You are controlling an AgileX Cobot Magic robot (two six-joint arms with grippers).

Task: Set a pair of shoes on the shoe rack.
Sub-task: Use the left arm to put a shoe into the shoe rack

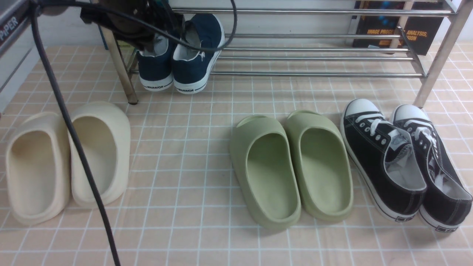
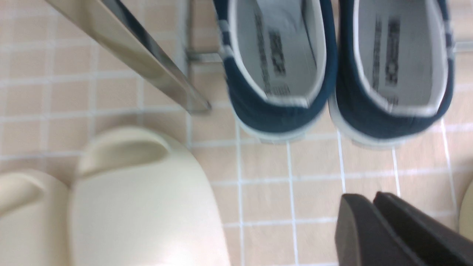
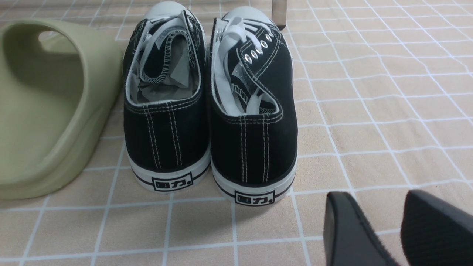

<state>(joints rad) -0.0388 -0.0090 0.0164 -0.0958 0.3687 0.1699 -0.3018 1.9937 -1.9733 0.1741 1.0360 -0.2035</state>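
Black fingers of your left gripper (image 2: 371, 202) are pressed together, holding nothing, over tile (image 1: 184, 177) beside the cream slides (image 1: 66, 162). Your navy shoes (image 1: 181, 55) sit at the rack's (image 1: 314, 74) left end, heels past the front bar. Bare tile separates them from green slides (image 1: 292, 166) and sneakers (image 1: 402, 159). Your right gripper (image 3: 377, 201) is spread and empty.

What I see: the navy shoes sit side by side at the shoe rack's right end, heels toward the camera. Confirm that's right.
Wrong end. The front view shows the navy shoes at the left end of the shoe rack, beside its left leg. The rest holds: side by side, heels toward the camera.
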